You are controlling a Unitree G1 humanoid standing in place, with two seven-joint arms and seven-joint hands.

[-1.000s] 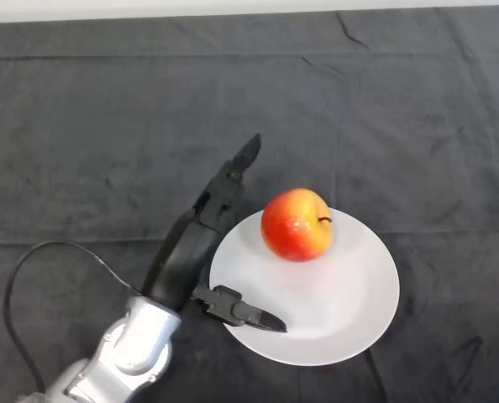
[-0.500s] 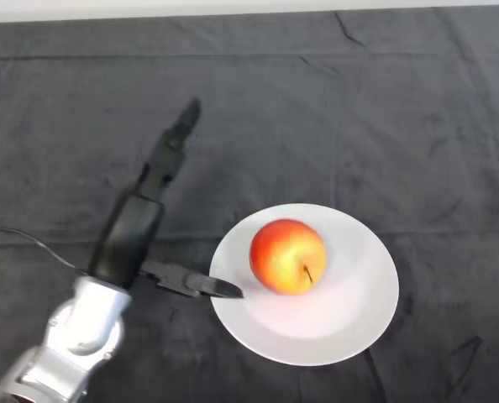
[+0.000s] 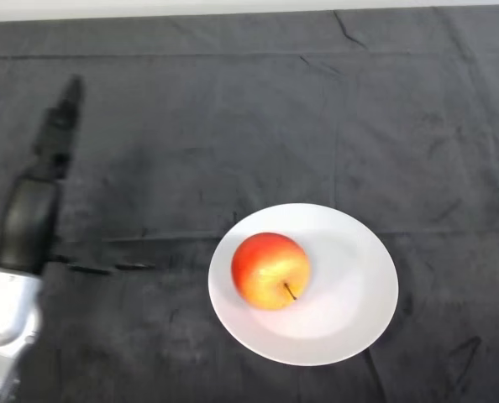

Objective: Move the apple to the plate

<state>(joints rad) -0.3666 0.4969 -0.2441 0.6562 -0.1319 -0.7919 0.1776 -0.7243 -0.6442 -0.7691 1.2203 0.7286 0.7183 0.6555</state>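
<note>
A red and yellow apple (image 3: pixel 270 270) lies on the left half of a white plate (image 3: pixel 350 290) in the lower middle of the head view, its stem pointing toward the near right. My left hand (image 3: pixel 33 214) is at the far left, well apart from the plate. Its fingers are straight and point away from me, the thumb sticks out to the right, and it holds nothing.
The table is covered by a dark grey cloth (image 3: pixel 317 126) with a few creases. Its far edge (image 3: pixel 249 10) runs along the top of the view.
My hand has drawn away to the left from the plate's edge. The apple has rolled leftward and nearer on the plate, its stem turning down toward me.
</note>
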